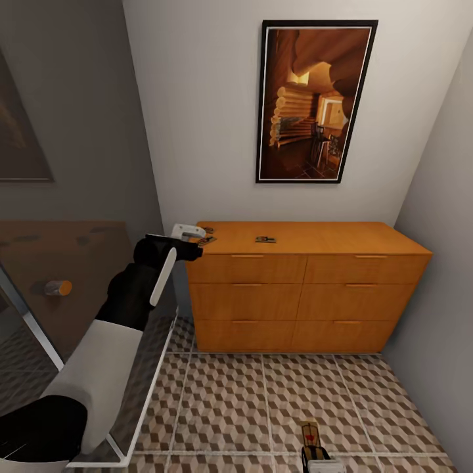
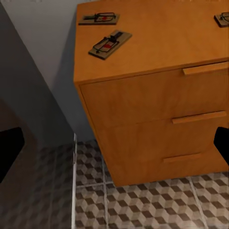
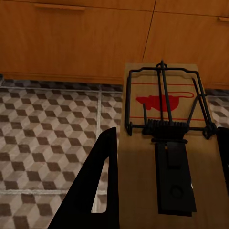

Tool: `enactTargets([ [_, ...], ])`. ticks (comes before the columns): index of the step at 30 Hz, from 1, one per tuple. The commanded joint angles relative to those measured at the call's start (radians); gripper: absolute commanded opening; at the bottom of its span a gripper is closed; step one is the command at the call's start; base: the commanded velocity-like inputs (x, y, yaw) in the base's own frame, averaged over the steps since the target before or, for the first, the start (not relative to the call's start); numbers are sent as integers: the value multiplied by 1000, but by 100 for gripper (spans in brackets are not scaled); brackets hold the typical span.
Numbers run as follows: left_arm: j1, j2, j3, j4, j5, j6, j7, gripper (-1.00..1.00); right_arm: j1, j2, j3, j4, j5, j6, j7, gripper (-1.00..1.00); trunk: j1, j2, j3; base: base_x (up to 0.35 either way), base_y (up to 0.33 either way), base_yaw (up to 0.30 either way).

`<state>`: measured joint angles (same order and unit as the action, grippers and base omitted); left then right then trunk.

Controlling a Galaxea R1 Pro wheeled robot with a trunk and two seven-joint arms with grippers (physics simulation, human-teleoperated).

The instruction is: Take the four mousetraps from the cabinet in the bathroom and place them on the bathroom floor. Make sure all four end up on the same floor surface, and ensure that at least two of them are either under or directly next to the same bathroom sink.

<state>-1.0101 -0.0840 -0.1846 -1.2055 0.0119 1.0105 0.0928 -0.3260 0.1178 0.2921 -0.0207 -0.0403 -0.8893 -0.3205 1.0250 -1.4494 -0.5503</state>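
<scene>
Head cam: the cabinet [image 1: 302,289] sits against the white wall under a framed picture [image 1: 315,102], drawers all shut, w/ the cube-pattern bathroom floor [image 1: 249,401] in front. Left arm is up at the cabinet's left top corner, left gripper [image 1: 189,231] hovering right by two mousetraps [image 1: 206,240] at that corner; fingers too small here, can't tell open or closed. A third trap [image 1: 265,240] lies flat mid-top, apart from the pair. Low at the frame's bottom edge, the right gripper [image 1: 316,453] has a fourth trap [image 1: 310,435] in it, well above the tiles. Left wrist cam: looking down on the cabinet's [image 2: 143,95] corner, two traps near each other, one [image 2: 109,44] angled close to the front edge, the other [image 2: 99,18] further back, third trap [image 2: 222,19] cut off at the frame edge; dark finger tips [image 2: 9,150] at both sides sit wide apart w/ nothing between, so left gripper's spread. Right wrist cam: trap [image 3: 164,152] fills the middle, red mark & wire bar clear, board sitting between the two dark fingers [image 3: 98,191], so right gripper's clamped on it, tiles [image 3: 47,133] below & cabinet drawer fronts [image 3: 95,38] beyond.
</scene>
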Motion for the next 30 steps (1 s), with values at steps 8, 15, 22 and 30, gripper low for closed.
enactTargets([
  [8, -1, 24, -4, -81, 2, 4, -53, 100, -1, 0, 9, 1, -6, -3, -3, -100, 0, -1, -11, 0, 0, 0],
  [15, -1, 29, -4, -89, 3, 5, -63, 100, -1, 0, 9, 1, -6, -2, -3, -100, 0, -1, -14, 10, 0, 0],
  [22, -1, 29, -4, -87, 3, 5, -66, 100, -1, 1, 9, 1, -6, -2, -3, -100, 0, -1, -14, 185, 0, 0],
  [30, -1, 29, -4, -83, 3, 4, -67, 100, -1, 2, 9, 1, -6, -3, -3, -100, 0, -1, -14, 300, 0, 0],
])
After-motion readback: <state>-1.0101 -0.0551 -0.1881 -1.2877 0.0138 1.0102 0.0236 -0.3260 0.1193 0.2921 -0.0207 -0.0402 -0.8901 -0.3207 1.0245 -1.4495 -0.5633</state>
